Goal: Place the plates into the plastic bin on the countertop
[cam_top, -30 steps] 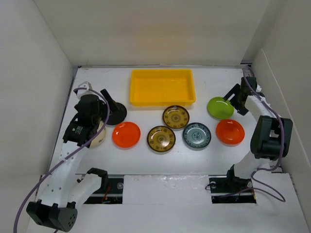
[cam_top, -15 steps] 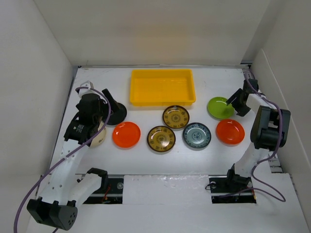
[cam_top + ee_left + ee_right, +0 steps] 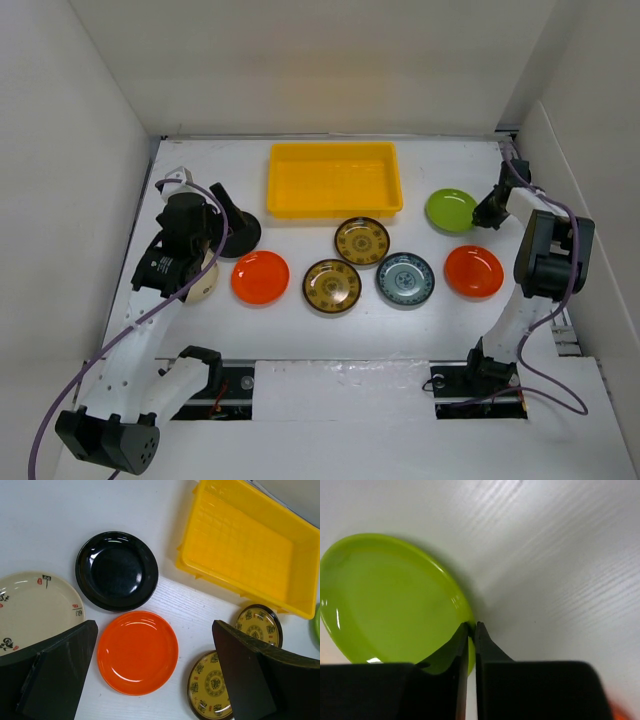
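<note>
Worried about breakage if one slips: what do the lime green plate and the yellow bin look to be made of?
The lime green plate: probably melamine or similar hard plastic, glossy; uniform colour, bright highlights near the rim. Glazed ceramic can't be excluded. The yellow bin: moulded plastic, semi-gloss, with a grid pattern in its floor.
</note>
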Motion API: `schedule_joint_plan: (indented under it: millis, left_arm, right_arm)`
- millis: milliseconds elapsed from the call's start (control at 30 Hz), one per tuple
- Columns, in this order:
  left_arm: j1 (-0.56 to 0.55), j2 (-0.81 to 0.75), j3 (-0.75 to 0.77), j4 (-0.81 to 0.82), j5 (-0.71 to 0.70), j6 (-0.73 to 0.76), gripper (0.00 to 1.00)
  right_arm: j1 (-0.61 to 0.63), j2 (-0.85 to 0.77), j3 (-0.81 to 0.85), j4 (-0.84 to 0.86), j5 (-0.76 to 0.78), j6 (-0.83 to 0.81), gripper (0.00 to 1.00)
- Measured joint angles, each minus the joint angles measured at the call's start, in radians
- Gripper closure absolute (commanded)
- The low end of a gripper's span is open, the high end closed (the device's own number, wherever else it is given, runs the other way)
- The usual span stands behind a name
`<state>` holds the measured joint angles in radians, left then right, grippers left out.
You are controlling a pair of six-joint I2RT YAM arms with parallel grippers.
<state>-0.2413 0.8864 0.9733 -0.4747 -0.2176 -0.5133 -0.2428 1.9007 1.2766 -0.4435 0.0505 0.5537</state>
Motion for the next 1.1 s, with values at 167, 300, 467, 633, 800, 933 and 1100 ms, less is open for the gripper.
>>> schedule_joint_plan:
  millis: [167,300,467,633,800,933,1100]
  left_arm:
    - [0.000,0.000,0.000,0.000,0.000,0.000,0.00]
    - [0.000,0.000,0.000,0.000,0.000,0.000,0.00]
    - [0.000,0.000,0.000,0.000,0.000,-0.001,0.00]
    - [0.000,0.012,0.001,-0.001,0.000,-0.016,0.00]
    - [0.000,0.055,0.010,-0.013,-0.008,-0.036,0.00]
    - [0.006,0.121,0.054,-0.032,-0.027,-0.070,0.00]
    - [0.129,0.245,0.129,-0.029,0.034,-0.107,0.00]
  right_arm:
    - [0.000,0.006,0.040,0.005,-0.006,0.003,1.00]
    - [0.000,0.006,0.041,0.006,-0.019,0.004,1.00]
    - [0.000,-0.043,0.022,0.036,-0.108,0.040,1.00]
    - [0.045,-0.119,0.058,0.032,-0.110,0.104,1.00]
    - [0.147,-0.181,0.114,0.063,-0.082,0.186,1.00]
    - [0.251,-0.159,0.219,0.058,-0.084,0.211,1.00]
    - [0.403,0.002,0.456,0.061,-0.110,0.205,1.00]
